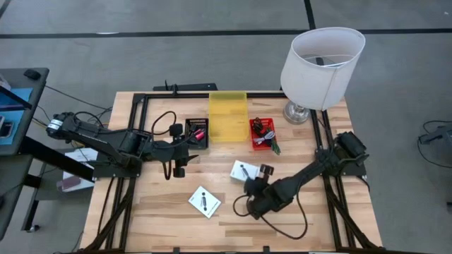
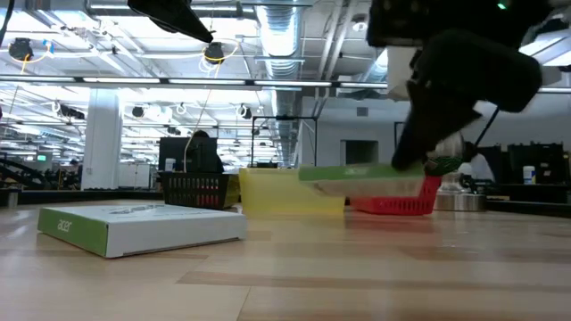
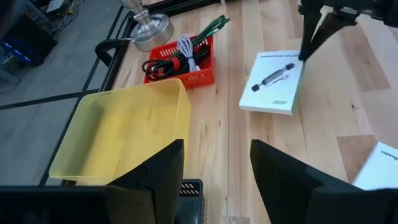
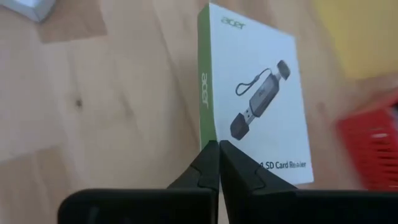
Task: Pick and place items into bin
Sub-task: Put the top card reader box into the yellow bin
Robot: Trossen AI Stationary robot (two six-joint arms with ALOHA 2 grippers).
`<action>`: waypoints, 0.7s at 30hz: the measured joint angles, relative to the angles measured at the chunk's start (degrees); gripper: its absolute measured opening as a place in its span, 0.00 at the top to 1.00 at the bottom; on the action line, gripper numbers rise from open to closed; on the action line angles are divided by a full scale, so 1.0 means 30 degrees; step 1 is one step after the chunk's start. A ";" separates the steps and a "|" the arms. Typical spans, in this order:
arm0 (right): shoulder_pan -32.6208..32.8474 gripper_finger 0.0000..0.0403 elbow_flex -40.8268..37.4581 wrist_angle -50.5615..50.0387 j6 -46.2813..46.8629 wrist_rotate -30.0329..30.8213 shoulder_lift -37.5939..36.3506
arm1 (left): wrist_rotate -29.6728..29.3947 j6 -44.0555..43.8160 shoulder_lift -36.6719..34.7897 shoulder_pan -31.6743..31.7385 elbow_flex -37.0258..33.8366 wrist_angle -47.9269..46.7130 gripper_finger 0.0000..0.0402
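A white box (image 4: 261,93) with a green side and a picture of a card reader hangs a little above the table (image 2: 361,178), right of the centre (image 1: 242,169). My right gripper (image 4: 218,163) is shut at its near end. A second white box (image 1: 205,202) lies flat on the table nearer the front (image 2: 143,227). The yellow bin (image 1: 228,116) stands at the far middle. My left gripper (image 3: 214,168) is open and holds nothing. It hovers left of the centre (image 1: 180,159), short of the bin (image 3: 118,130). My right gripper meets the white box at its near end, by the corner with the green side (image 4: 211,135). The fingers slant down onto it from the table's near right. Their tips touch each other, and they hide what lies between them. The box hangs about level, clear of the table.
A red basket (image 1: 263,132) holding cords (image 3: 180,59) stands right of the bin, and a black basket (image 1: 197,132) stands left of it. A lamp with a white shade (image 1: 321,67) stands at the far right corner. Bare wood lies along the near edge.
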 joint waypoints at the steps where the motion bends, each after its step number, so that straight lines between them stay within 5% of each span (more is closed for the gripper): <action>1: -0.0120 1.00 0.0317 -0.0551 -0.0127 0.0293 0.0024 | -0.0002 -0.0001 0.0000 0.0000 0.0000 0.0050 0.56; 21: -0.6379 1.00 0.4702 -0.3336 -0.9851 0.4710 0.0015 | 0.0015 -0.0007 0.0000 0.0000 0.0000 0.0063 0.56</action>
